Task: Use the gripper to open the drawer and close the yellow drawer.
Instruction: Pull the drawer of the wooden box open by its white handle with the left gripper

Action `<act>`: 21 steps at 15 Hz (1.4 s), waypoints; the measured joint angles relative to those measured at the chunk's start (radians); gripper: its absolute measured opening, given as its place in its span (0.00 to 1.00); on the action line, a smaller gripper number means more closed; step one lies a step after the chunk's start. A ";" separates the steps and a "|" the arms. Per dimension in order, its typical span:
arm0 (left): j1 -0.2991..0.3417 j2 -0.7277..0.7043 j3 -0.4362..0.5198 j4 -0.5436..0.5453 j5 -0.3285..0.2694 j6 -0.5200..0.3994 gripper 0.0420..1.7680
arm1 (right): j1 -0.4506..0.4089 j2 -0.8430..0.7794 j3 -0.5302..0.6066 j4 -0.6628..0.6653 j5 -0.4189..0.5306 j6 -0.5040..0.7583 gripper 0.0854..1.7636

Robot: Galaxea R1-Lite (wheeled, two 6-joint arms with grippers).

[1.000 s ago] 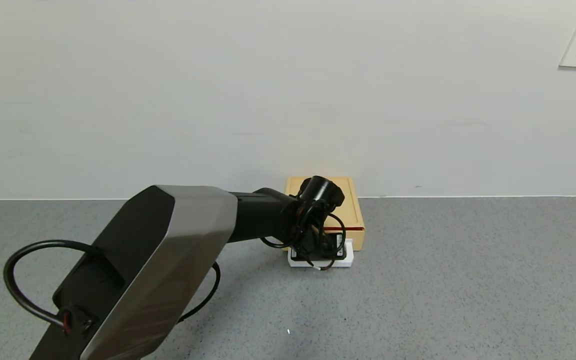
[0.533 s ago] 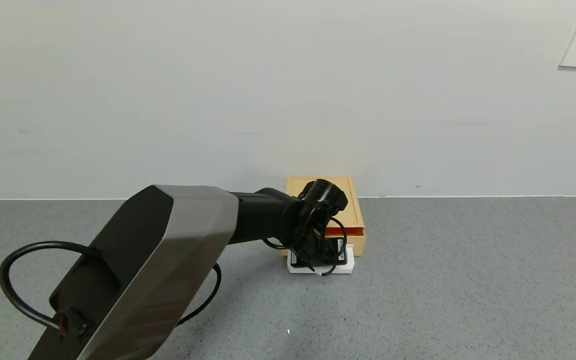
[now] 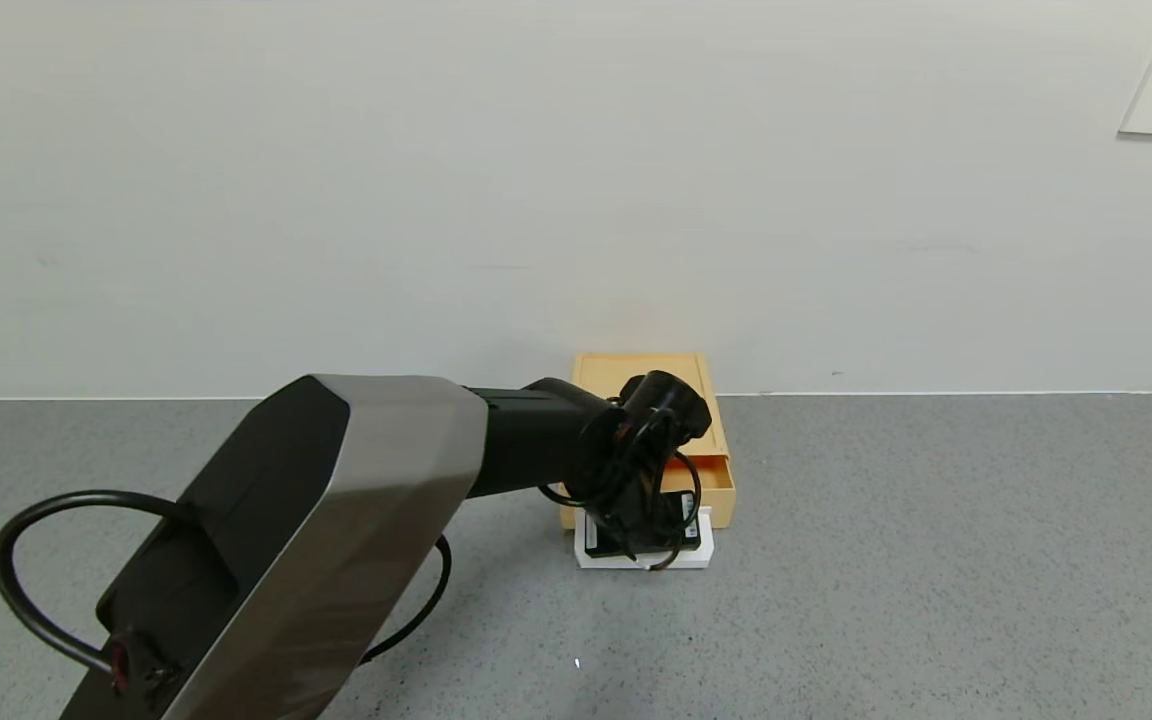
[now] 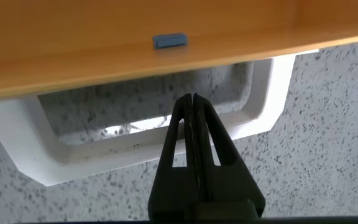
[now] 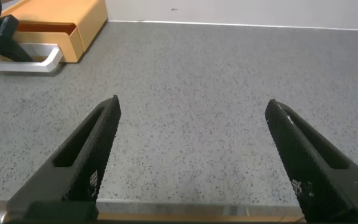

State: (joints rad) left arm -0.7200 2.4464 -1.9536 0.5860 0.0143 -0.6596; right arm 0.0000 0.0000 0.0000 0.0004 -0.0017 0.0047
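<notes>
Item 1, worktop [image 3: 936,560]: grey speckled slab running back to a pale wall; everything else sits on it

Item 2, my left arm: black and silver-grey, reaches fwd and inward across the slab to the box. Nearer arm by far. My right arm is parked off to the side, well apart from the box

Item 3, drawer [image 3: 704,440]: flat pale yellow plastic box, back edge against the wall, front facing me. Tray is pulled part way out, a shallow step showing on its right side. Smooth, light-looking. Small blue tab [image 4: 169,41] on the yellow front edge per the left wrist view

Item 4, handle [image 3: 646,558]: white rectangular loop on the drawer front, lying flat just above the slab, long axis running side to side across the front. Looks rigid

Item 5, left gripper [image 3: 642,530]: my fingers [image 4: 194,134] pressed together into one narrow blade, poked down through the loop, holding nothing. Near bar of the loop lies on my side of the fingers, drawer body on the far side. I judge a pull toward me bears on that bar, a push away closes the tray

Item 6, right gripper [image 5: 191,155]: fingers wide apart, empty, over bare slab
</notes>
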 joint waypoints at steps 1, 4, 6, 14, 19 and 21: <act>-0.004 -0.002 0.001 0.016 0.000 -0.011 0.04 | 0.000 0.000 0.000 0.000 0.000 0.000 0.97; -0.015 -0.013 0.021 0.033 -0.001 -0.026 0.04 | 0.000 0.000 0.000 0.000 0.000 0.000 0.97; -0.024 -0.026 0.039 0.036 0.001 -0.039 0.04 | 0.000 0.000 0.000 0.000 0.000 0.000 0.97; -0.078 -0.067 0.124 0.043 0.016 -0.100 0.04 | 0.000 0.000 0.000 0.000 0.000 0.000 0.97; -0.104 -0.097 0.183 0.040 0.014 -0.142 0.04 | 0.000 0.000 0.000 0.000 0.000 0.000 0.97; -0.123 -0.108 0.195 0.046 0.023 -0.163 0.04 | 0.000 0.000 0.000 0.000 0.000 0.000 0.97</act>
State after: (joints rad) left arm -0.8432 2.3381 -1.7583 0.6315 0.0374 -0.8221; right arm 0.0000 0.0000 0.0000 0.0000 -0.0013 0.0047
